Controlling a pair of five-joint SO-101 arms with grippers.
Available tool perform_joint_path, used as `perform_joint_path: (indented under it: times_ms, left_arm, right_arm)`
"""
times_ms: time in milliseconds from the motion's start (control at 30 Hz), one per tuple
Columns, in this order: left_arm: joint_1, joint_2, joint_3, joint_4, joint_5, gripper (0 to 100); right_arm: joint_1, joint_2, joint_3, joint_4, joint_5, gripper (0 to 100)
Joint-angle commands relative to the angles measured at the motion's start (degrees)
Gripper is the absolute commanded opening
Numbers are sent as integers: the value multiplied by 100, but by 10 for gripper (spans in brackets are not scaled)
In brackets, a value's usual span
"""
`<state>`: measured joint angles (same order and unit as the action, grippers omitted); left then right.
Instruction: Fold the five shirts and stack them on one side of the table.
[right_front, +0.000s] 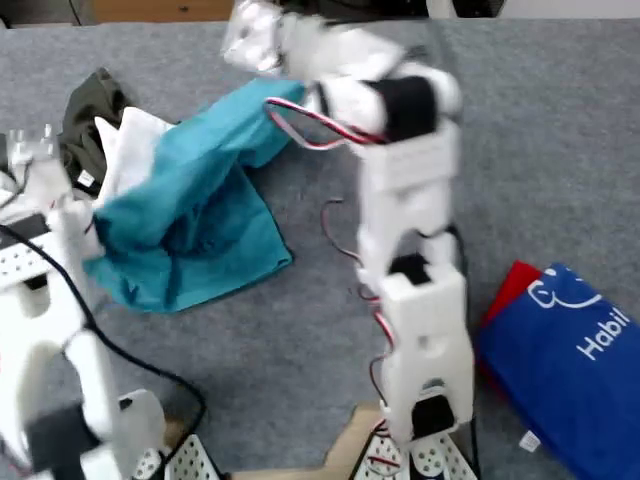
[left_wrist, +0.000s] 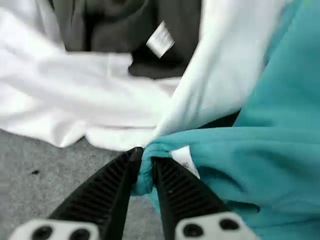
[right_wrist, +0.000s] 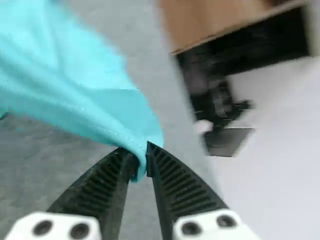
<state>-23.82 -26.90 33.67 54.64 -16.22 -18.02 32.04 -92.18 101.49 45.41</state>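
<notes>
- Here, the teal shirt lies against the white shirt.
- Left gripper and right gripper each pinch its edge.
- Likely soft, limp and light; corners seem the best hold.

The grey table bears teal shirt, white shirt, dark shirt bunched together; blue shirt over red shirt apart.

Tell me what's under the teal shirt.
A white shirt pokes out from beneath the teal shirt, with a dark shirt behind that. How far either reaches under the teal cloth is covered, as is anything else below.
</notes>
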Motion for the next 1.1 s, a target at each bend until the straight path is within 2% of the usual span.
perform_joint_path:
  times_ms: [0,233,467,800,933,1067]
  left_arm:
    - [879,-1473,-1081,431,352,19]
    - [2057,-3055,-2462,448,440,19]
    - [2259,-4084,-2769,527,422,19]
    - [2286,-5604,-2945,2910,-185,19]
    - [2268,-5991,-2936,3587,-299,19]
    - [2295,-6088,-2831,3991,-299,19]
  right_arm:
    - [453,-1534,40,97,-202,5]
    - [910,-3670,48,88,-202,5]
    - [1631,-5279,48,53,-158,5]
    - [2545,-6325,57,-299,-132,5]
    - [2615,-6422,57,-290,352,5]
    - [2607,-6440,400,-105,448,5]
